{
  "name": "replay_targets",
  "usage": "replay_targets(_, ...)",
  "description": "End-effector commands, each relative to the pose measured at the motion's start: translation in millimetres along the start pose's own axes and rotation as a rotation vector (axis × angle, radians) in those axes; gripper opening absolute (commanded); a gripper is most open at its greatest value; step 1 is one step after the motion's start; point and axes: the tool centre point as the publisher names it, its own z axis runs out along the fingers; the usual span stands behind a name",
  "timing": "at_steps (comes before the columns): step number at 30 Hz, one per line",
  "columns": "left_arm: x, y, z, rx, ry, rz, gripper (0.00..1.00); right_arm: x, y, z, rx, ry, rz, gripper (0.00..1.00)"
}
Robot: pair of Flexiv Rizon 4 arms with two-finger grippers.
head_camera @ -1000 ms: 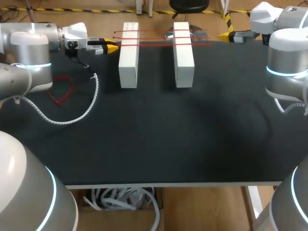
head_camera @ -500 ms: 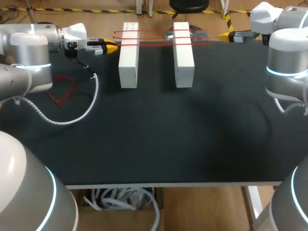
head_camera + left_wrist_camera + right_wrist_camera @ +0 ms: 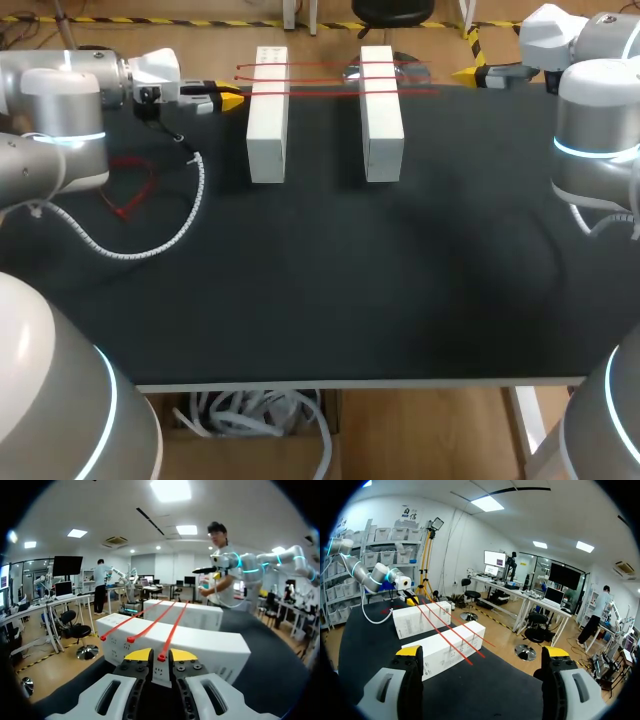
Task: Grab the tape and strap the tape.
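Note:
Two white boxes (image 3: 267, 115) (image 3: 381, 112) stand side by side at the back of the black table. Three red straps (image 3: 150, 625) lie across their tops. My left gripper (image 3: 228, 97) is just left of the left box, below its top. In the left wrist view its yellow tips (image 3: 139, 654) are slightly open at the end of the nearest red strap (image 3: 161, 657). My right gripper (image 3: 470, 73) hangs right of the right box and stands wide open (image 3: 482, 655) with nothing between its fingers. Both boxes (image 3: 445, 647) lie ahead of it.
A loose red strap lies on the table at the left, under my left arm. A white coiled cable (image 3: 150, 240) loops beside them. The black tabletop (image 3: 330, 290) stretches to the front edge.

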Motion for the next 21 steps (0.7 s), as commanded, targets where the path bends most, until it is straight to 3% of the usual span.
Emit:
replay_targets(1, 0.1, 0.2, -0.2, 0.002, -0.001, 0.002, 0.14, -0.2, -0.1, 0.5, 0.000, 0.000, 0.000, 1.00)
replay_targets(15, -0.6, 0.1, -2.5, -0.001, -0.005, 0.003, 0.00, -0.2, -0.1, 0.5, 0.000, 0.000, 0.000, 1.00)
replay_targets(21, 2.3, -2.7, -4.8, 0.007, 0.024, 0.021, 0.00, -0.2, -0.1, 0.5, 0.000, 0.000, 0.000, 1.00)
